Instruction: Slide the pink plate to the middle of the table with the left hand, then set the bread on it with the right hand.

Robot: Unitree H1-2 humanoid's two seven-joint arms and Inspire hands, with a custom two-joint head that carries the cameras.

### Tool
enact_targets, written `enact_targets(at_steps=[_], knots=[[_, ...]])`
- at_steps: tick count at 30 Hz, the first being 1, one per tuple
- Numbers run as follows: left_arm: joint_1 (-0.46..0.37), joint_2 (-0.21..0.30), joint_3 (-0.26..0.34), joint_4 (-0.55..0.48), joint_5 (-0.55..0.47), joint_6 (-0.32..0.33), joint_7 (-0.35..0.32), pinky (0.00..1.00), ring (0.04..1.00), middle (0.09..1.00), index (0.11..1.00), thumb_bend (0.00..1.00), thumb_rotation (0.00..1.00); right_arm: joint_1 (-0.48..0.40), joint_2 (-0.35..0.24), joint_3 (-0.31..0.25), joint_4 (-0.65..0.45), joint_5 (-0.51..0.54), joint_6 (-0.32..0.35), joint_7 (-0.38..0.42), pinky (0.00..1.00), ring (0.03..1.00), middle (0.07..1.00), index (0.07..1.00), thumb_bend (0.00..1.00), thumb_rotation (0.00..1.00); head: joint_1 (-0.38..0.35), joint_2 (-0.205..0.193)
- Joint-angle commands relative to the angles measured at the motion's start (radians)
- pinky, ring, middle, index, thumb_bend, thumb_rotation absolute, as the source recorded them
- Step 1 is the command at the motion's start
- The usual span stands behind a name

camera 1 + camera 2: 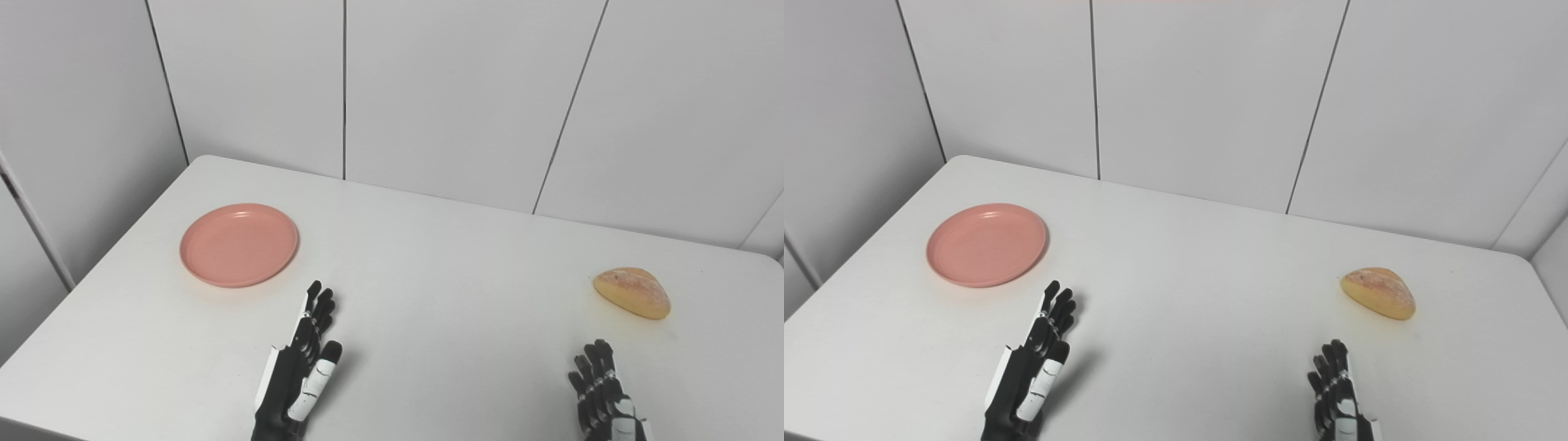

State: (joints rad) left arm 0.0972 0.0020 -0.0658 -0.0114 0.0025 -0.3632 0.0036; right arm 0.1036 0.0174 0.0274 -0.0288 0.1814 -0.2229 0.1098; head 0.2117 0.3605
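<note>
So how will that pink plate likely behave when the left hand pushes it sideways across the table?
The pink plate looks rigid and shallow, lying flat, so it should probably slide rather than tip. The white table looks smooth, so friction seems low. A push off-centre on the rim may spin it. The left hand is open and not touching it.

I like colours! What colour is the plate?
Pink, plain all over. The plate shows equally well in both eye views.
</note>
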Motion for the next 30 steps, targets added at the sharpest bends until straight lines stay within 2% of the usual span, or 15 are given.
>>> enact_targets(at_steps=[1, 4, 9, 22, 25, 30], knots=[[-0.027, -0.059, -0.024, 0.069, 0.013, 0.001, 0.005, 0.98, 0.980, 0.986, 1.000, 0.74, 0.80, -0.034, -0.046, -0.041, 0.108, 0.003, -0.008, 0.000, 1.00, 1.000, 1.000, 1.000, 0.85, 1.00, 0.006, -0.021], [-0.038, -0.060, -0.024, 0.100, 0.017, -0.021, 0.013, 0.97, 0.971, 0.979, 1.000, 0.72, 0.79, -0.041, -0.048, -0.042, 0.131, 0.003, -0.013, 0.006, 1.00, 1.000, 1.000, 1.000, 0.85, 1.00, 0.023, -0.056], [-0.047, -0.058, -0.027, 0.124, 0.013, -0.034, 0.017, 0.95, 0.958, 0.969, 1.000, 0.68, 0.76, -0.049, -0.049, -0.044, 0.156, 0.005, -0.027, 0.010, 1.00, 1.000, 1.000, 1.000, 0.86, 1.00, 0.029, -0.074], [-0.041, -0.057, -0.028, 0.108, -0.004, -0.024, 0.011, 0.95, 0.952, 0.967, 1.000, 0.68, 0.73, -0.040, -0.045, -0.039, 0.135, 0.004, -0.015, 0.016, 1.00, 1.000, 1.000, 1.000, 0.86, 1.00, 0.028, -0.057], [-0.049, -0.065, -0.028, 0.110, -0.010, -0.025, 0.014, 0.90, 0.916, 0.949, 0.996, 0.71, 0.72, -0.038, -0.049, -0.039, 0.129, 0.004, -0.003, 0.017, 1.00, 1.000, 1.000, 1.000, 0.85, 1.00, 0.060, -0.052], [-0.072, -0.065, -0.027, 0.076, -0.020, 0.002, 0.012, 0.86, 0.904, 0.938, 0.988, 0.77, 0.71, -0.037, -0.051, -0.041, 0.127, 0.004, -0.004, 0.017, 1.00, 1.000, 1.000, 1.000, 0.83, 1.00, 0.059, -0.043]])
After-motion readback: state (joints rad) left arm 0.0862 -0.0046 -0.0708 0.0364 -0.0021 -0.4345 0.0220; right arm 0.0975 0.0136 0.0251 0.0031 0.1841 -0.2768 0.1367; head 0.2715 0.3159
